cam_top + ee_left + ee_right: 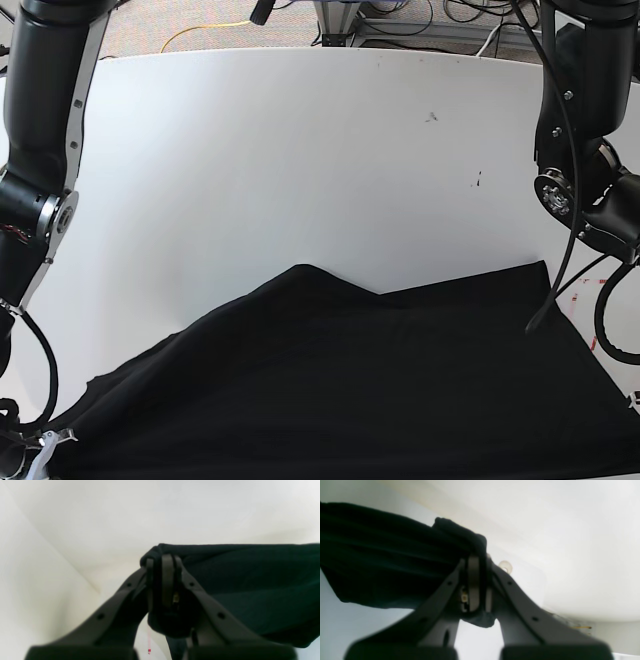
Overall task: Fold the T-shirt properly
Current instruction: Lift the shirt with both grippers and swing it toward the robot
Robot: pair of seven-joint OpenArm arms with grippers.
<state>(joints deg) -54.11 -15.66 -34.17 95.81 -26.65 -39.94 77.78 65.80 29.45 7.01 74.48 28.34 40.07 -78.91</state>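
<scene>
Hanging slack between two raised grips, the T-shirt (340,390) spreads as a broad black sheet across the near part of the white table (300,150), its far edge sagging into a shallow peak near the middle and its left side trailing down toward the near left corner. Starting at the left of the base view, the right arm (40,150) descends out of frame; its own wrist view shows the right gripper (477,585) clamped shut on a bunched corner of the T-shirt (382,560), cloth rolled over the fingertips and a small tuft poking out below. At the right of the base view stands the left arm (585,150); its wrist view shows the left gripper (163,580) likewise closed on a gathered corner of the T-shirt (250,585), the fabric running off taut along its upper edge. Judged from the drape, the cloth is light, soft and limp, with no stiffness to hold a crease unaided; it should not be fragile, but thin bunched corners could slip from smooth fingers. The best holds appear to be corners and hems, taken evenly on both sides. The table is smooth, matt and largely bare, with a few small dark specks toward the far right. Beyond its far edge lie a carpeted floor, loose cables (205,32) and a metal frame (345,20).
</scene>
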